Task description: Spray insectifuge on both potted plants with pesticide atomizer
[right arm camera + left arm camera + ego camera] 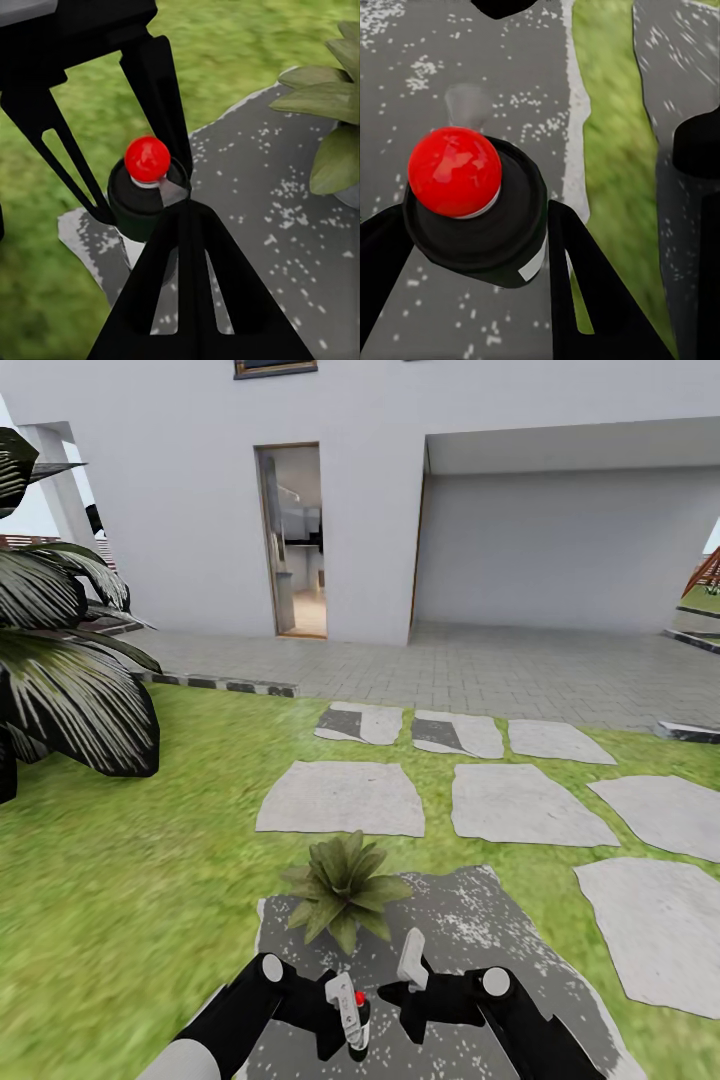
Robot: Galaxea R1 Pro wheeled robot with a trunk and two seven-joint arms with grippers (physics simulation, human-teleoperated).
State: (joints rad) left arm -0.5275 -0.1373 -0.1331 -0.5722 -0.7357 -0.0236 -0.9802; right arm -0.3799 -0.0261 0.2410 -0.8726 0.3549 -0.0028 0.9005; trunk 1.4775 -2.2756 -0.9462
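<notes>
The pesticide atomizer [359, 1015] has a dark body and a red ball on top, and my left gripper [350, 1015] is shut on it low over a dark speckled slab [470, 930]. In the left wrist view the atomizer [472, 202] sits between the black fingers [585, 270]. One potted plant [345, 890], a low olive-green rosette, stands on the same slab just beyond both grippers. My right gripper [402, 988] hangs beside the bottle with its fingers together. From the right wrist I see the atomizer [146, 187] and the plant's leaves [330, 112]. The other potted plant is out of view.
Pale stone slabs [340, 798] cross the lawn toward grey paving [500, 670] and a white house with an open doorway [296, 540]. A tall dark palm [60, 690] stands at the left. Grass [120, 920] lies around the slab.
</notes>
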